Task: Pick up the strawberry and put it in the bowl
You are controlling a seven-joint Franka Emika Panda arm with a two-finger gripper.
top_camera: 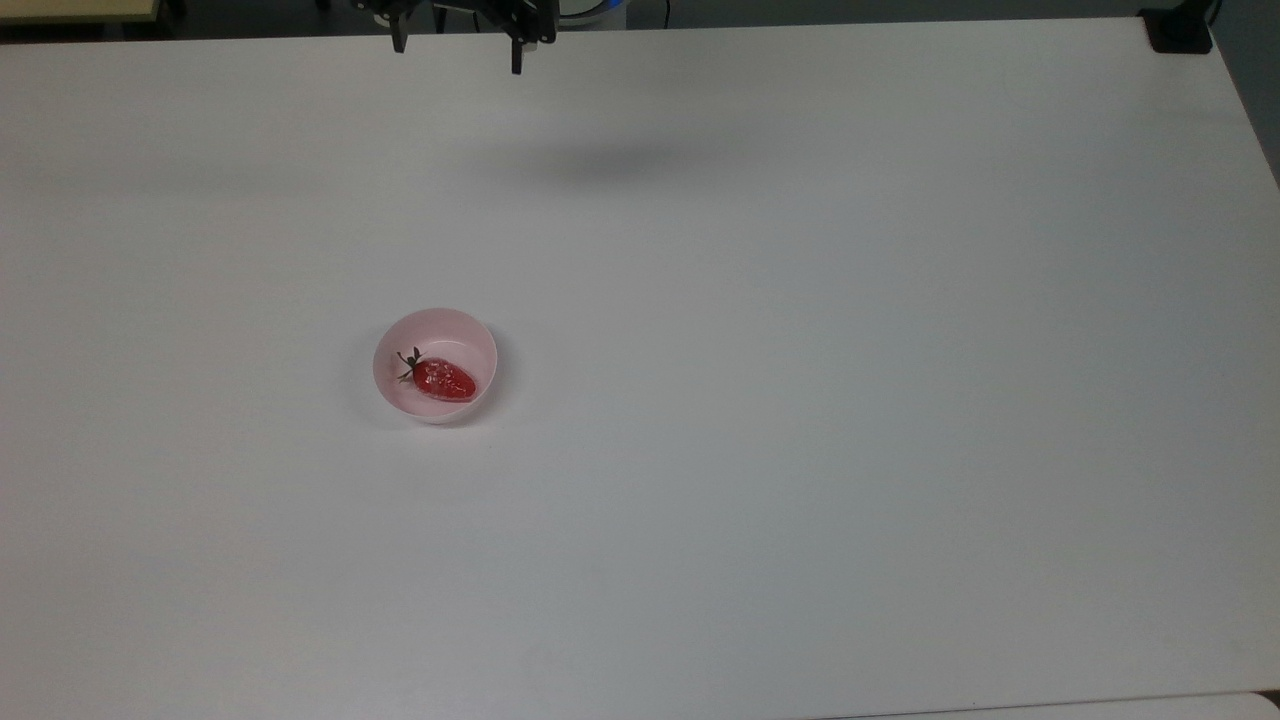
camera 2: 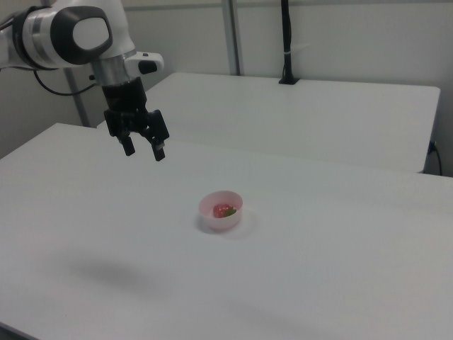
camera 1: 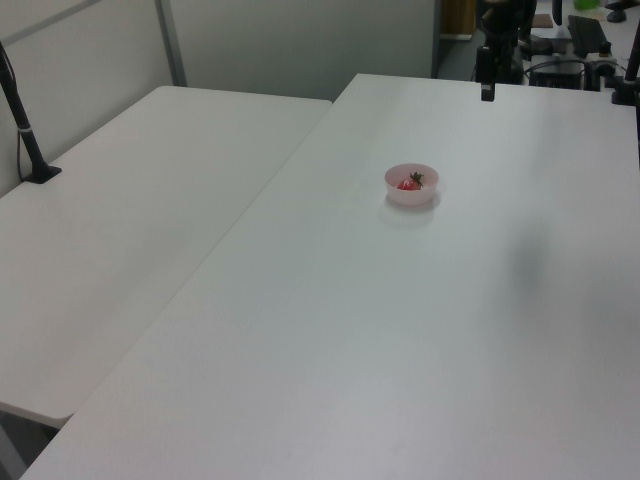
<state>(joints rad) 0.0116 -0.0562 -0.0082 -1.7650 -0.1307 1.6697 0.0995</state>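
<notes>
The red strawberry (top_camera: 443, 380) with its green cap lies inside the pale pink bowl (top_camera: 470, 330) on the white table. In the left view the strawberry (camera 1: 410, 183) shows just above the bowl's rim (camera 1: 412, 196), and in the right view the strawberry (camera 2: 225, 210) sits low in the bowl (camera 2: 220, 216). My gripper (camera 2: 144, 151) hangs open and empty, high above the table and well away from the bowl. It appears at the top edge of the top view as the gripper (top_camera: 457, 45), and at the far end of the table in the left view as the gripper (camera 1: 487, 88).
A second white table (camera 1: 140, 210) stands alongside, with a black post (camera 1: 22, 120) clamped to it. Another black clamp (top_camera: 1180, 30) sits at the top view's upper right corner. Wide bare tabletop (top_camera: 800, 400) surrounds the bowl.
</notes>
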